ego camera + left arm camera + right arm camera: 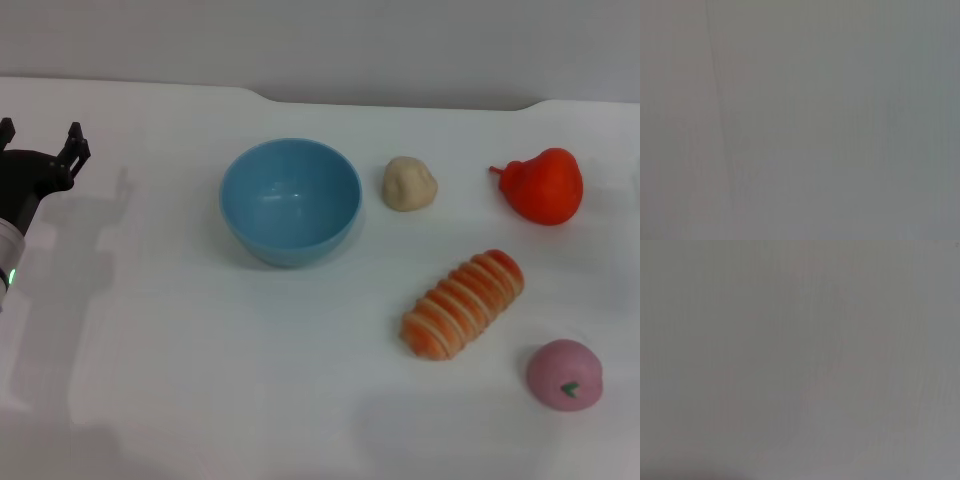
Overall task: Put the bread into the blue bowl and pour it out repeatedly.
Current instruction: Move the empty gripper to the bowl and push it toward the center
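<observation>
White table (200,400) under a grey wall (320,40), seen from the head camera.

Nearest, at 4 o'clock from the table's middle: pink round fruit (565,374) with a small green mark, resting alone near the right edge.

Just beyond, toward 3 o'clock: bread (463,303), striped orange and cream, lying flat on the table on a diagonal, one end pointing to 1 o'clock and the other to 7 o'clock. Outside the bowl (290,200) and apart from it, at about 4 o'clock from the bowl. Touched by nothing.

Middle distance, near 12 o'clock: bowl, light blue, upright, open side up, glossy inside, holding nothing.

Just beside the bowl at its 3 o'clock, not touching: beige lump (410,184).

Farther right, at 2 o'clock: red pear-shaped toy (543,186), stem end turned toward the lump, well apart from it.

Far left, at 9 o'clock: left gripper (40,140), black, above the table edge, fingers spread with a gap between the tips, grasping nothing, well apart from every object.

Right gripper: outside the head view; jaw state impossible to tell.

Both wrist views: plain grey-white surface only, no object or finger to be made out.
</observation>
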Controlling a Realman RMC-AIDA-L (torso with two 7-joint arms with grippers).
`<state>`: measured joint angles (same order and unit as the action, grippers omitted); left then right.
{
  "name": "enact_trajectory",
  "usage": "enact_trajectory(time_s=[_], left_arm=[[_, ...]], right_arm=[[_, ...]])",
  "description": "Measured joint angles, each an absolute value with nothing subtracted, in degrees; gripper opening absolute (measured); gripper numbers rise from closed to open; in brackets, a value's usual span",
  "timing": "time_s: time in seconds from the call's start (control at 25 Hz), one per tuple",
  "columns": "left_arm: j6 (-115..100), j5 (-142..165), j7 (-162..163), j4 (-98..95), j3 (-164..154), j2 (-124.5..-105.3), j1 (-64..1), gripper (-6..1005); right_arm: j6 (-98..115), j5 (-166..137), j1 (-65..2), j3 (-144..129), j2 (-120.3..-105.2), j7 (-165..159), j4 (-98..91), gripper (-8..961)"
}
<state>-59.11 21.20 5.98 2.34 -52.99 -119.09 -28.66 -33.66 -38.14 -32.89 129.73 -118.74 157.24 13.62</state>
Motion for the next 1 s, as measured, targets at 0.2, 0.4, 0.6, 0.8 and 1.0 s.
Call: enact_trajectory(time_s=[0.2,0.4,0.6,0.8,1.0], left_arm=[[-59.1,21.2,5.9,2.4,-53.0,-119.09,-28.7,827],[-59.1,21.2,5.9,2.4,-53.0,-119.09,-28.7,828],[-59.1,21.2,5.9,2.4,-52.9,-119.09,-28.7,828],[-59.0,21.2,7.5,2.3,-52.6,-118.99,-28.8,826],[-56.2,21.1,14.4,1.3,-51.6,-118.74,-30.3,827]], right_arm=[[-33.7,-38.1,-33.1,129.8,-118.74,157.2,13.6,541],[-33.7,-38.1,-33.2,129.8,-118.74,157.2,13.6,541],[-33.7,-38.1,-33.2,129.8,-118.74,157.2,13.6,541],[-33.7,-38.1,-33.3,129.9,-118.74,157.2,13.6,541],[-33.7,-38.1,-33.5,129.9,-118.67,157.2,13.6,540]])
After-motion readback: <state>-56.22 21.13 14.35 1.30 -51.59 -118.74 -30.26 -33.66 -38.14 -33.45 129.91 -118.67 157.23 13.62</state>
